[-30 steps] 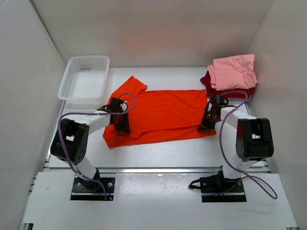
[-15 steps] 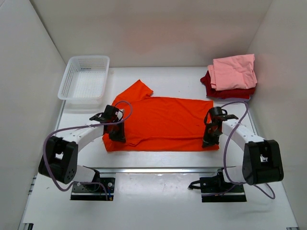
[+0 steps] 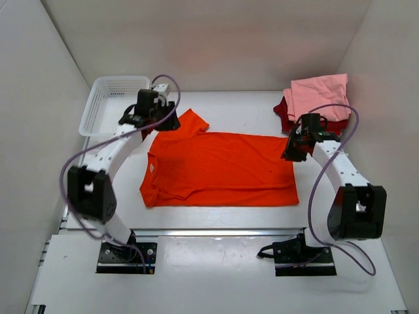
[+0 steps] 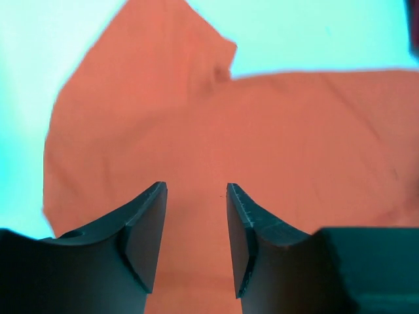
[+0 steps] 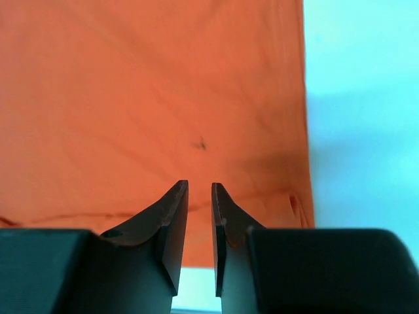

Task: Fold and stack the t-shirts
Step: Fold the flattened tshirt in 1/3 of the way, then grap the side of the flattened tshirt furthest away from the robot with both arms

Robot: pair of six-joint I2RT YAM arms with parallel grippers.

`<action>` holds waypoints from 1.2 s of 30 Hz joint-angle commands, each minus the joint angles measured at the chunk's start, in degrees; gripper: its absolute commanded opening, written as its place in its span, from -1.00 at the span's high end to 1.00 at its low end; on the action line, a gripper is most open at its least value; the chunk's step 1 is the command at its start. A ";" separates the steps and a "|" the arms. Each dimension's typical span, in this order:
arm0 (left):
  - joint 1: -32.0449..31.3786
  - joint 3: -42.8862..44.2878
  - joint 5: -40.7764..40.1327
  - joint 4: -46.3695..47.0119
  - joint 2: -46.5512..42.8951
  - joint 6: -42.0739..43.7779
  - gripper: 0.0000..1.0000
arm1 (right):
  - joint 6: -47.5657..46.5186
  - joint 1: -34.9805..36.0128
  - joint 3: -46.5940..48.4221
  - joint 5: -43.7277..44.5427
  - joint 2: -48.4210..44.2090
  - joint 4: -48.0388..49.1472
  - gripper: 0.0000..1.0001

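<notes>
Bright orange cloth t-shirt (image 3: pixel 222 171) lying spread on the white table (image 3: pixel 236 104), left gripper (image 4: pixel 195 191) hovering half-open, empty, by its sleeve, right gripper (image 5: pixel 200 188) gaping narrowly over the hem corner, apparently gripping nothing.

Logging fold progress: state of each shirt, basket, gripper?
orange t-shirt: one side folded in, flat, one sleeve sticking out
pink t-shirt: folded, stacked on top
dark red t-shirt: folded, bottom of stack
white mesh basket: upright, nothing seen inside
left gripper: open, empty
right gripper: barely open, empty
</notes>
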 commanded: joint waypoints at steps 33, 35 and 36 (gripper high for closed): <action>3.35 59.42 0.45 -25.52 58.16 9.19 1.00 | 1.98 -5.85 5.93 -4.22 15.06 14.52 0.19; 3.18 61.71 0.28 -27.98 59.13 9.36 1.00 | 2.08 -6.03 9.53 -2.37 18.84 14.70 0.07; 3.27 61.19 0.80 -27.81 59.13 9.19 1.00 | 2.08 -5.85 11.28 -0.81 21.03 14.71 0.06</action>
